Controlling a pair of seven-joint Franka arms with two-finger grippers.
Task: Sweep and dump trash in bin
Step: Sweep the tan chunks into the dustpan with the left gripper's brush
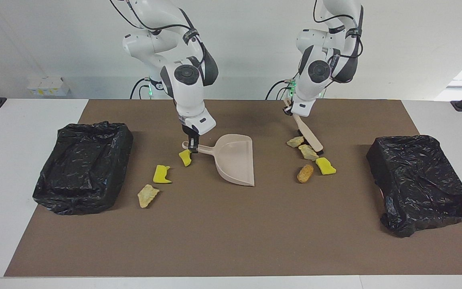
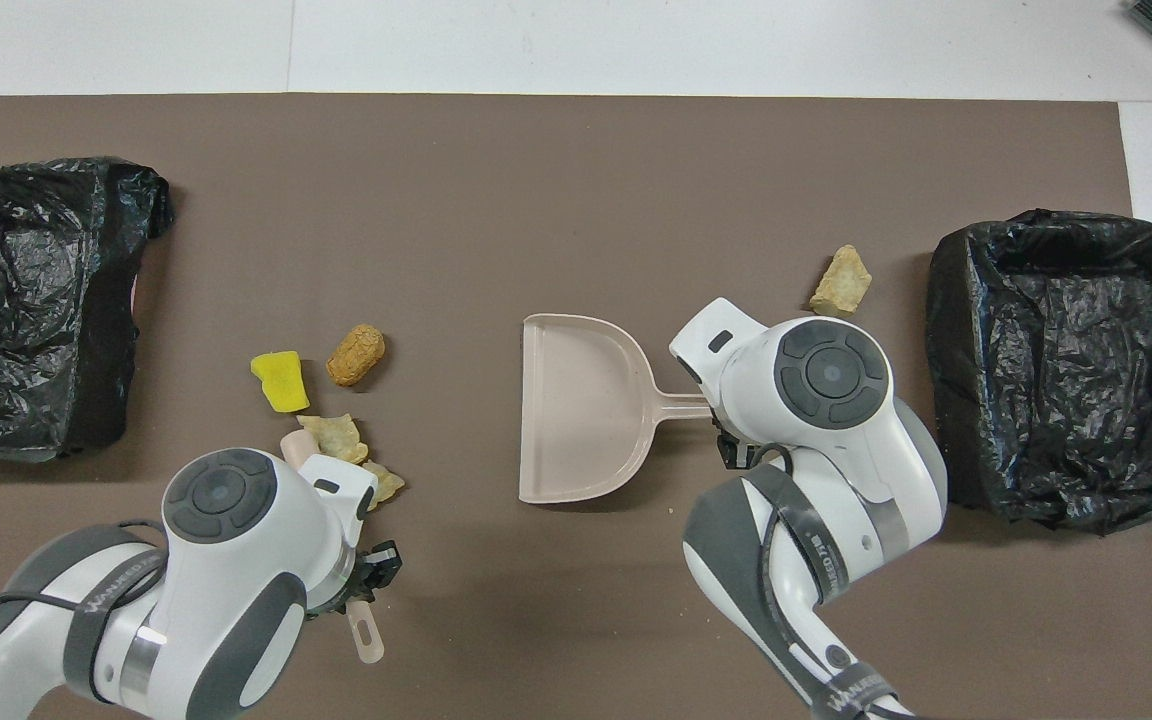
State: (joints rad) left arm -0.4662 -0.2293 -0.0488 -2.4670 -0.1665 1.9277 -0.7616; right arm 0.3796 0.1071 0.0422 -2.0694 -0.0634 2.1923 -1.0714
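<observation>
Sweeping is in hand, none of the trash yet collected, judging by the empty dustpan (image 1: pixel 235 159). The right tool (image 1: pixel 193 147) is closed on the dustpan's handle, the pan resting on the brown surface (image 1: pixel 231 241) mid-table. The left tool (image 1: pixel 291 110) grips the beige brush (image 1: pixel 308 136), whose head touches a tan lump (image 1: pixel 296 141); another tan lump (image 1: pixel 308 152), a yellow sponge piece (image 1: pixel 325 165) and an orange-brown lump (image 1: pixel 305 173) lie close by. Three more pieces (image 1: pixel 163 174) lie toward the right arm's end, one just beside the pan handle. Next, the brush likely must push its cluster toward the pan's mouth, well apart from it. Two black-lined bins (image 1: pixel 82 166) wait at the ends. Both arms read "WANDER" partly (image 2: pixel 826 560).
</observation>
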